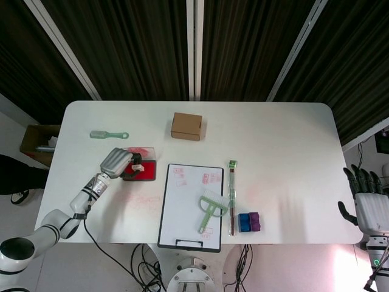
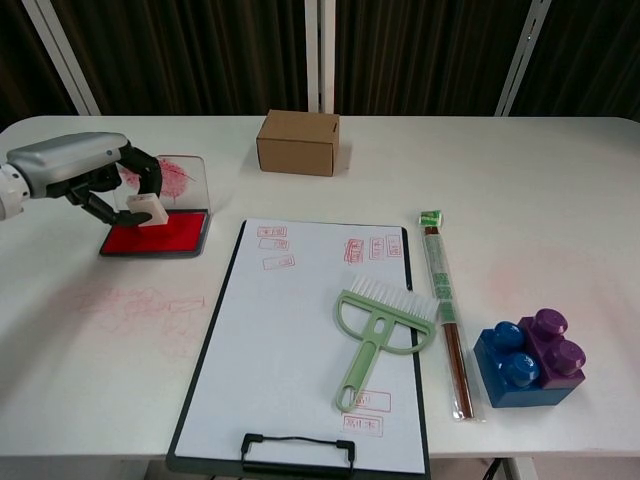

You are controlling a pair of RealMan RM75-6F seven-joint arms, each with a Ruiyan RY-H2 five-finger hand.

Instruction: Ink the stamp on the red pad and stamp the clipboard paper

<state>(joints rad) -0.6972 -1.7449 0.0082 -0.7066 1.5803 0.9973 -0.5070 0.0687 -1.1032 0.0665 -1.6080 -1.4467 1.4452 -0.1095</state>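
Note:
My left hand [image 2: 75, 165] [image 1: 115, 162] grips a small white stamp [image 2: 147, 210] [image 1: 137, 167] over the red ink pad [image 2: 170, 237] [image 1: 146, 173]. I cannot tell whether the stamp touches the pad. The pad's clear lid [image 2: 182, 180] stands open behind it, smeared red. The clipboard [image 2: 225, 330] [image 1: 164, 207] lies at the table's middle front, its white paper [image 2: 290, 330] bearing several red stamp marks. A green brush [image 2: 375, 335] [image 1: 209, 210] lies on the paper. My right hand [image 1: 369, 204] hangs beyond the table's right edge, fingers apart, holding nothing.
A brown cardboard box [image 2: 298, 142] sits at the back centre. A long wrapped stick [image 2: 445, 310] lies right of the clipboard, with blue and purple blocks [image 2: 530, 358] beside it. A green handled tool [image 1: 108, 134] lies at the back left. Red smears [image 2: 140, 305] mark the table left of the clipboard.

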